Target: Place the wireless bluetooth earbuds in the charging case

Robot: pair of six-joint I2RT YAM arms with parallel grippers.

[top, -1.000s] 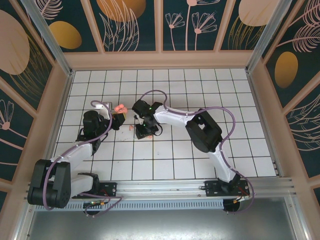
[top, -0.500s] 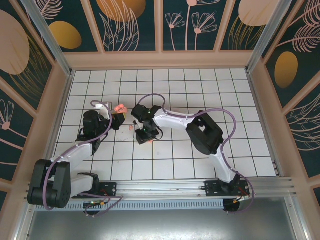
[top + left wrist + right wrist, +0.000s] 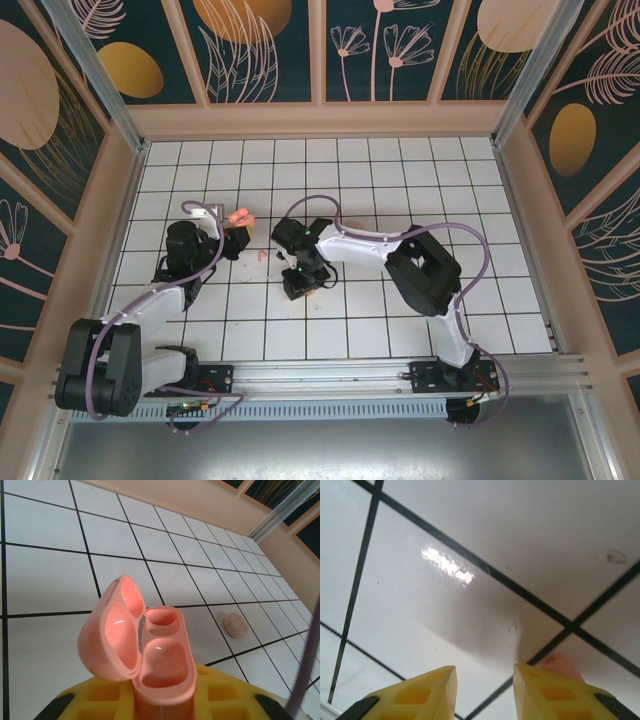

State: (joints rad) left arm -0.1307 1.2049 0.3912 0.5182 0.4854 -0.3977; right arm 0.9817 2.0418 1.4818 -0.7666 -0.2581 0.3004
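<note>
While it bore everything in play, worktop [image 3: 500, 200]: white tiles with dark grid lines, walled on three sides.
Right arm [image 3: 420, 270]: this had changed over the last second; its elbow had swung rightward and its wrist had drawn back toward the bases, away from the case.
Left arm [image 3: 150, 300]: it had kept its pose, wrist raised beside the right arm's wrist.
Right gripper [image 3: 485, 677]: fingers spread with bare tile between them, low over the worktop; from above it sat at [image 3: 300, 288].
Left gripper [image 3: 162, 705]: pressed onto the case and holding it clear of the worktop.
Case [image 3: 150, 650]: lid hinged open to the left and both wells empty; from above it was a pink spot at the left wrist's tip [image 3: 238, 215].
Earbud [image 3: 235, 625]: lying on a tile on the near side of the case, about a tile from it; from above it lay between the two wrists [image 3: 262, 256].
Other earbud [image 3: 560, 661]: a pink edge just beyond one right finger, outside the gap and partly hidden by it.
Meaning: by my judgement the right gripper had shifted to line up on that piece, so no earbud was grasped or seated yet.
Views: the left wrist view gave the empty wells, too small to read from above; the right wrist view gave the pink edge at the finger.
</note>
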